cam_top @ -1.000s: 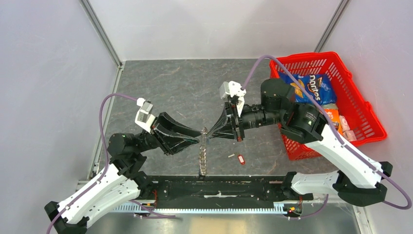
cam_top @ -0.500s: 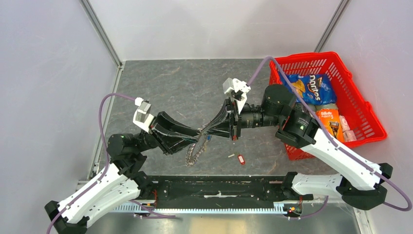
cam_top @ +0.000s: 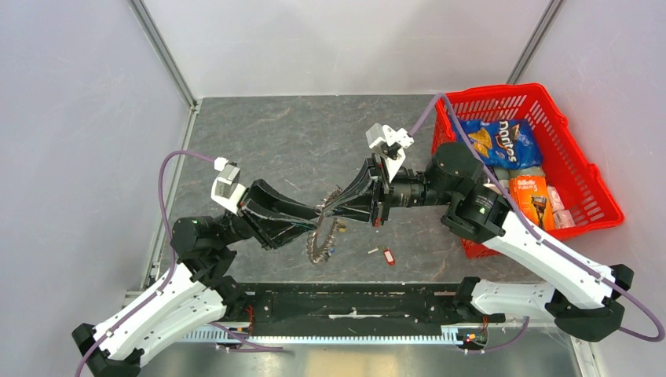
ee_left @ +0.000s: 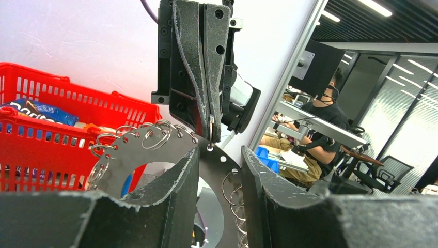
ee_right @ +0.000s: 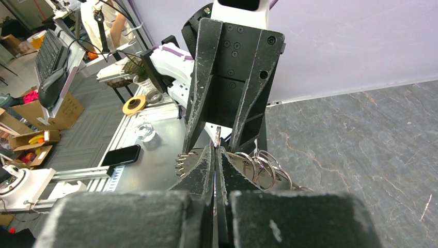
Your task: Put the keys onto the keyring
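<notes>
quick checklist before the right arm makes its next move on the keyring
1. The keyring sits between the fingers of the left gripper: ok.
2. The right gripper is shut, with its tips at the keyring's rim: ok.
3. A key is pinched in the right gripper: cannot tell. Only a thin sliver shows between the tips.
4. All keys are on the keyring: not ok. A red-tagged key lies loose on the table.
5. There is room between the two grippers: not ok. Their tips nearly meet, so any move should probably be slow.
</notes>
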Motion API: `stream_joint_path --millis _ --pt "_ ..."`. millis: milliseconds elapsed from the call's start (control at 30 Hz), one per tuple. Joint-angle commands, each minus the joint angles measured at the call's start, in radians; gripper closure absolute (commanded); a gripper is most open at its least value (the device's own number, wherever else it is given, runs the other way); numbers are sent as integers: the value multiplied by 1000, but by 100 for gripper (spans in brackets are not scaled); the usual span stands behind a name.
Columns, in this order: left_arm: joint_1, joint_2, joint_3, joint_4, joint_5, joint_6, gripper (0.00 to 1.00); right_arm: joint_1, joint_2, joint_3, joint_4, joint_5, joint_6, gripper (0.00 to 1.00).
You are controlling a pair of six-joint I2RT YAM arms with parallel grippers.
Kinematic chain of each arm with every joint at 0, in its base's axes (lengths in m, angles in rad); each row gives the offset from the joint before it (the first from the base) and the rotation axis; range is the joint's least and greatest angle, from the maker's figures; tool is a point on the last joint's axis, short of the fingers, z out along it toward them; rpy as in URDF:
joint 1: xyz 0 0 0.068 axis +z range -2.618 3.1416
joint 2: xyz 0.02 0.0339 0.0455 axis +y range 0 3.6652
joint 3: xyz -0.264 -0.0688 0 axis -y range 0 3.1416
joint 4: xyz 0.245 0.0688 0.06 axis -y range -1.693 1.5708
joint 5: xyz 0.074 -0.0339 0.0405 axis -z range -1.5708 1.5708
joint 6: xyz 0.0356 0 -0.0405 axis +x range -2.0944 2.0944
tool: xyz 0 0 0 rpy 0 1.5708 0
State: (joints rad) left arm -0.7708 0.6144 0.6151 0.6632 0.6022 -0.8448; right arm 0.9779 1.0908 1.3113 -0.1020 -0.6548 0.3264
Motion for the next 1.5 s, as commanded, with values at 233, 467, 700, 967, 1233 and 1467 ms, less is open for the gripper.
stream_joint_path --millis 233,467,700,967,1233,1467 --pt "-2 -10 -9 66 -16 -34 58 2 -35 -19 155 -45 38 100" --pt "-2 -11 -14 76 -20 -34 58 2 -27 -28 182 -75 63 100" --pt "-2 -9 -13 80 -23 -34 60 2 -22 -37 200 -105 76 100" --pt "-2 4 -11 96 -23 -40 61 2 -22 -44 206 -115 79 100" --pt "-2 6 -10 125 -13 -58 61 2 -22 -57 196 -72 64 100" --pt "-2 8 -7 129 -13 -60 62 2 -18 -64 224 -69 84 100"
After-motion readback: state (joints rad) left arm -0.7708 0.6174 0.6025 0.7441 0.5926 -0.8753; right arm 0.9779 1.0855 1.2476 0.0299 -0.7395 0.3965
